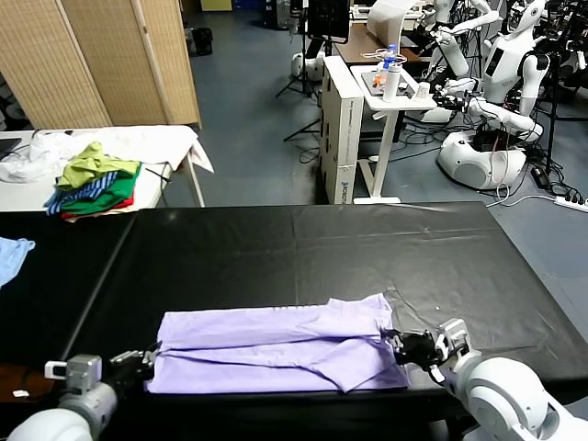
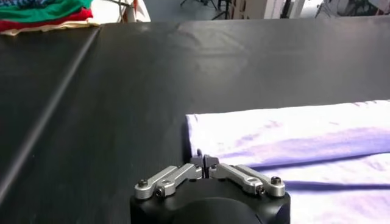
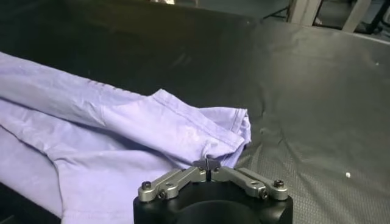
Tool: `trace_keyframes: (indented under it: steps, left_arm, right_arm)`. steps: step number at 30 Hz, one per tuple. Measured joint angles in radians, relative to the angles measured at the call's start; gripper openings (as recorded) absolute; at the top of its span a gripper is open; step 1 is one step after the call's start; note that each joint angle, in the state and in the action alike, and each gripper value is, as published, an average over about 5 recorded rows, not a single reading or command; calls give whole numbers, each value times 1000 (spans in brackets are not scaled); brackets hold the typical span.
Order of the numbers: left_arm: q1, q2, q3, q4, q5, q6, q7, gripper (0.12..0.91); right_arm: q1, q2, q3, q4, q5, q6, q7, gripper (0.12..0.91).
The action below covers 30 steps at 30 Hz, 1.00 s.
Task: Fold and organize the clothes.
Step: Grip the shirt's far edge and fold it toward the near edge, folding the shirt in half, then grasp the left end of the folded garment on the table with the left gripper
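Observation:
The pale lavender T-shirt [image 1: 276, 349] lies folded into a long band along the near edge of the black table [image 1: 276, 248], plain face up. My left gripper [image 1: 147, 358] is at its left end. In the left wrist view that gripper [image 2: 204, 161] has its tips almost touching, right at the middle of the T-shirt's left edge. My right gripper [image 1: 395, 344] is at the right end. In the right wrist view it [image 3: 207, 163] is shut, with a small pucker of the T-shirt [image 3: 122, 134] rising at its tips.
A pile of green, yellow and striped garments [image 1: 96, 184] sits on a white side table [image 1: 165, 142] at the back left. A light blue cloth [image 1: 11, 255] lies at the black table's left edge. A white cabinet [image 1: 340, 119] and other robots [image 1: 505, 64] stand behind.

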Motion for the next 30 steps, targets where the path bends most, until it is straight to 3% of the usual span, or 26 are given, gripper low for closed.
trace_keyframes:
  steps: [6, 8, 10, 18, 24, 30]
  left_arm:
    - [37, -25, -33, -46, -6, 20, -15, 698]
    - [38, -32, -44, -54, -7, 20, -19, 813]
    - [28, -39, -53, -54, -12, 16, -31, 878]
    - [-87, -59, -40, 12, -49, -16, -66, 907]
    - [-173, -60, 11, 61, -93, -17, -86, 907]
    - [-234, -62, 58, 108, -113, -18, -77, 907]
  right_arm:
    - [-53, 5, 71, 54, 29, 0, 0, 790]
    - [-55, 14, 93, 58, 43, 0, 6, 867]
    - [-45, 29, 105, 49, 51, 0, 19, 894]
    - [59, 137, 68, -64, 24, 0, 79, 907]
    - [132, 211, 11, -148, -11, 0, 87, 907]
    - [186, 260, -32, -209, -29, 0, 91, 907]
